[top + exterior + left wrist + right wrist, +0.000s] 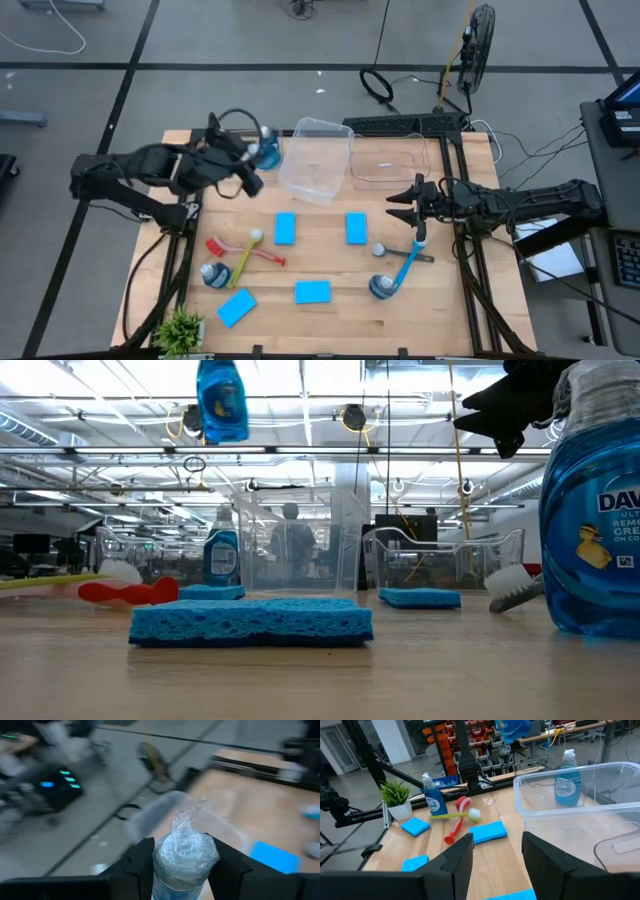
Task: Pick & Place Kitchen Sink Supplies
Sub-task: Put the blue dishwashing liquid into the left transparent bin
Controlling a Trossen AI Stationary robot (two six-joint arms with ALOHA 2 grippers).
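Observation:
My left gripper [256, 160] is shut on a small blue soap bottle [269, 152] with a pale cap [186, 842]. It holds the bottle high above the table's far left, beside a tilted clear bin [318, 160]; in the low view the bottle [221, 400] hangs near the top edge. A second bottle [221, 555] stands on the table below it. My right gripper [403, 200] waits open and level above the right side, its fingers [462, 852] with nothing between them. Blue sponges [285, 228], [356, 228], [312, 291] lie flat on the wood. My left gripper pinches the bottle's upper end just under the cap [182, 872] between its two fingers [142, 860], one on each side. The fingers come from the table's left, slanting slightly down. The bottle hangs roughly upright, cap up, lifted clear of the table.
A second clear bin [395, 158] sits far right of centre. Red and yellow-green brushes [245, 252], a bottle [214, 273] and a sponge [236, 307] lie near left. A blue brush [405, 265] and a bottle [381, 287] lie near right. A potted plant [180, 328] stands at the near left corner.

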